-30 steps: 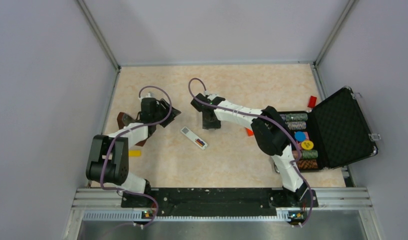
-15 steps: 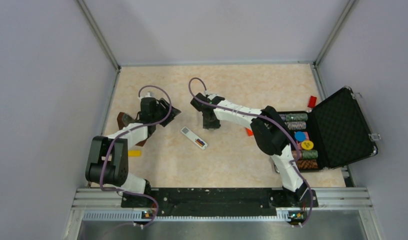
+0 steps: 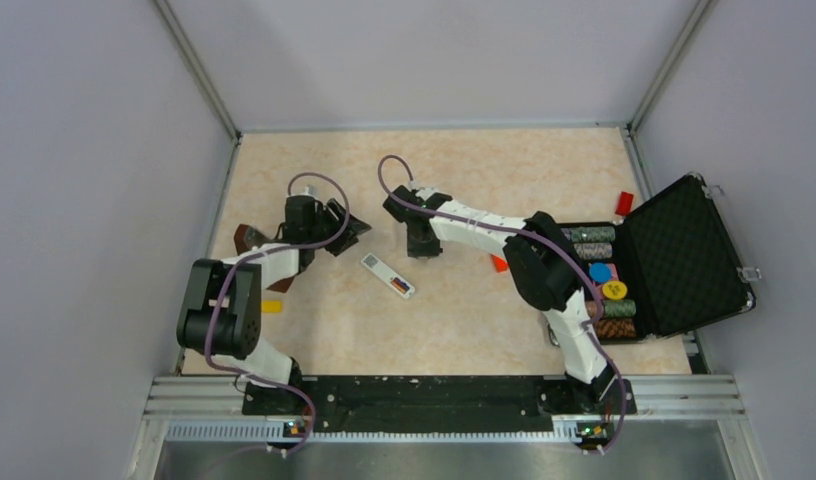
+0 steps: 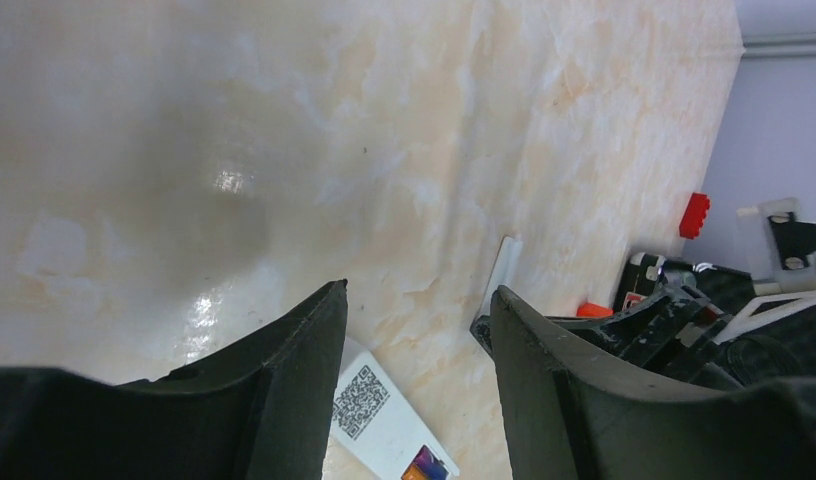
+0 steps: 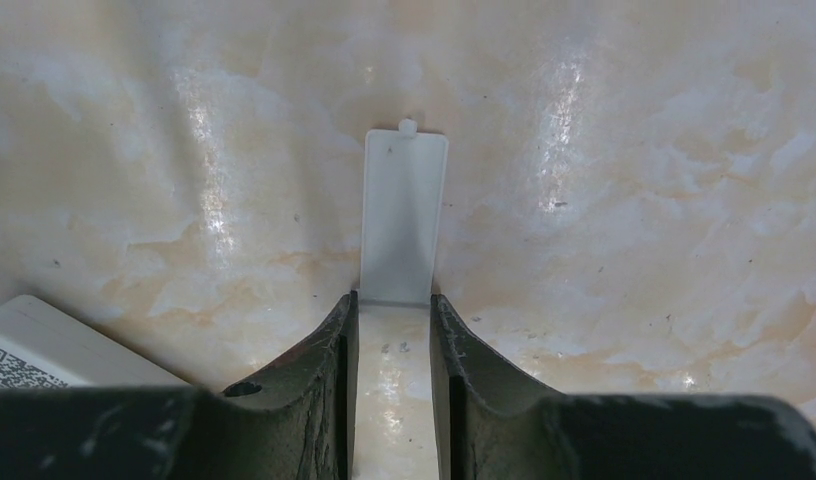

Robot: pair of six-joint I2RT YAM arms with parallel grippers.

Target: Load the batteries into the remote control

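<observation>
Beige marbled desk (image 3: 464, 330), grey walls on three sides. Remote control (image 3: 388, 275) lies back-up mid-desk between the two arms, QR sticker showing.

Batteries (image 3: 400, 287) look already seated: purple and orange-brown show in the open bay at the remote's near end, and nothing loose on the desk matches them. So the loading itself reads as done, as far as I can judge. Too small to confirm full seating.

What's left: the bay is uncovered. Small white cover plate (image 5: 405, 215) lies flat on the desk near the remote, apart from it. Right jaws are down at the plate, narrowed, one finger either side of its near end and apparently touching its edges. Can't tell if it's actually clamped. Plate is thin and flat on the surface, so I'd expect a fiddly pick; it may slide rather than lift.

Left jaws released, nothing between them, hanging just left of the remote's far end. Probably free to steady the remote when the cover goes on.

Red block (image 3: 624, 203), yellow bar (image 3: 271, 306) and open chip case (image 3: 684, 250) not involved.
</observation>
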